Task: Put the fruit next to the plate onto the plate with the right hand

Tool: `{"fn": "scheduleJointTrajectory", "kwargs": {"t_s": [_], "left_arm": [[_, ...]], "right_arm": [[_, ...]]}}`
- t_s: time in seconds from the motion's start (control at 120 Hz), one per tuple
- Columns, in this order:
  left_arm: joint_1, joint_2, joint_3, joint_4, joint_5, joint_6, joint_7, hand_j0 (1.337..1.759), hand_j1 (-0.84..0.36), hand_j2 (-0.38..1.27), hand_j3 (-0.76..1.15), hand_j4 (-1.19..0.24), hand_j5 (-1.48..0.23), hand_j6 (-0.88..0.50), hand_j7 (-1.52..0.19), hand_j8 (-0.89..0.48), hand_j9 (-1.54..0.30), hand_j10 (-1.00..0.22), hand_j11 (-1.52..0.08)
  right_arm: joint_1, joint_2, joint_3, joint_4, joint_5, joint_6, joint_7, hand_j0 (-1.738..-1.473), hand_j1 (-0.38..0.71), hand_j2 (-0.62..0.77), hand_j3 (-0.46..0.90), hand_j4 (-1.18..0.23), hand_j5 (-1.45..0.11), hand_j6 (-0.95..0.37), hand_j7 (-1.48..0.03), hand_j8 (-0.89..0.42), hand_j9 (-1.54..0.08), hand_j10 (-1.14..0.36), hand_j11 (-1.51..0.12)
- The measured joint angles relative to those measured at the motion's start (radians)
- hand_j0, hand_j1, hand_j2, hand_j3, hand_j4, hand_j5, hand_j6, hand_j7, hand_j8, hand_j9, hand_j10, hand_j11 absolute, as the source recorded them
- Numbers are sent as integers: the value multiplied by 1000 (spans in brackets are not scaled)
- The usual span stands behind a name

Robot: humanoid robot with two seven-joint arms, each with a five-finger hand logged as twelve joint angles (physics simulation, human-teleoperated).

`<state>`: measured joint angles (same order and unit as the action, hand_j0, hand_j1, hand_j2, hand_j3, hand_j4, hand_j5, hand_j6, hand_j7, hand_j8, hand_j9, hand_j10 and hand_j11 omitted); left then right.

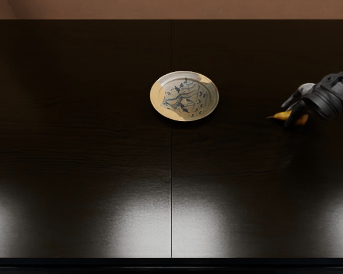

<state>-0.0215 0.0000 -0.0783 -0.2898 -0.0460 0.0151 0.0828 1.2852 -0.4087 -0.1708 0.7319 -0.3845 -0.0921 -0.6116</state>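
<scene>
One arm shows: yours from the right edge, its dark right hand lowered over the yellow fruit and covering that fruit's right end. You cannot tell from this view whether the hand is clamped on it or only resting over it. The fruit's pointed tip sticks out toward the plate, well apart from it. The plate sits mid-table, patterned blue. The table is dark, glossy wood with one seam down its middle, and a brown wall lies behind it.
</scene>
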Motion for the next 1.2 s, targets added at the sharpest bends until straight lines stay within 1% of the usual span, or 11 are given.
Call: {"fn": "scheduleJointTrajectory", "kwargs": {"t_s": [0.108, 0.125, 0.133, 0.3, 0.375, 0.567, 0.75, 0.875, 1.008, 1.092, 1.2], "left_arm": [[0, 0, 0, 0, 0, 0, 0, 1658, 344, 0, 0, -4, -5, -4, -5, -4, -5, -4, -5], [0, 0, 0, 0, 0, 0, 0, 1658, 344, 0, 0, -4, -5, -4, -5, -4, -5, -4, -5], [0, 0, 0, 0, 0, 0, 0, 1658, 344, 0, 0, -4, -5, -4, -5, -4, -5, -4, -5], [0, 0, 0, 0, 0, 0, 0, 1658, 344, 1, 0, -4, -5, -4, -5, -4, -5, -4, -5], [0, 0, 0, 0, 0, 0, 0, 1658, 344, 1, 0, -4, -5, -4, -5, -4, -5, -4, -5], [0, 0, 0, 0, 0, 0, 0, 1658, 344, 0, 0, -4, -5, -4, -5, -4, -5, -4, -5], [0, 0, 0, 0, 0, 0, 0, 1658, 344, 0, 0, -4, -5, -4, -5, -4, -5, -4, -5], [0, 0, 0, 0, 0, 0, 0, 1658, 344, 1, 0, -4, -5, -4, -5, -4, -5, -4, -5], [0, 0, 0, 0, 0, 0, 0, 1658, 344, 1, 0, -4, -5, -4, -5, -4, -5, -4, -5], [0, 0, 0, 0, 0, 0, 0, 1658, 344, 0, 0, -4, -5, -4, -5, -4, -5, -4, -5], [0, 0, 0, 0, 0, 0, 0, 1658, 344, 1, 0, -4, -5, -4, -5, -4, -5, -4, -5]], "right_arm": [[-13, -22, 110, 0, 3, 48, 0, -1650, 322, 372, 1, -858, -1111, -572, -1112, -461, -1142, -531, -1167], [-14, -27, 133, -1, 5, 63, 0, -1650, 306, 331, 0, -859, -1113, -581, -1114, -464, -1142, -531, -1168], [-14, -30, 146, -1, 6, 72, 0, -1650, 309, 366, 0, -861, -1112, -588, -1114, -465, -1141, -531, -1167], [-10, -55, 351, -1, 60, 234, 0, -1649, 280, 358, 0, -872, -1116, -641, -1126, -518, -1129, -563, -1158], [11, 2, 383, -12, 75, 255, 0, -1649, 263, 332, 0, -877, -1114, -649, -1128, -531, -1126, -575, -1158], [83, 232, 408, -118, 83, 269, 1, -1650, 238, 295, 0, -877, -1124, -660, -1132, -542, -1135, -583, -1168], [108, 333, 402, -198, 83, 269, 0, -1651, 225, 285, 0, -879, -1113, -683, -1130, -559, -1131, -586, -1155], [111, 377, 346, -265, 32, 156, 1, -1654, -16, 173, 0, -505, -641, -400, -649, -330, -651, -346, -664], [114, 365, 323, -288, 12, 91, 1, -1656, -161, 88, 0, -277, -351, -222, -355, -186, -356, -194, -362], [115, 261, 403, -281, 33, 200, 1, -1657, -215, 57, 0, -192, -243, -157, -245, -132, -246, -138, -251], [81, 26, 552, -260, 113, 503, 1, -1657, -260, 32, 0, -123, -155, -103, -156, -88, -157, -91, -159]]}}
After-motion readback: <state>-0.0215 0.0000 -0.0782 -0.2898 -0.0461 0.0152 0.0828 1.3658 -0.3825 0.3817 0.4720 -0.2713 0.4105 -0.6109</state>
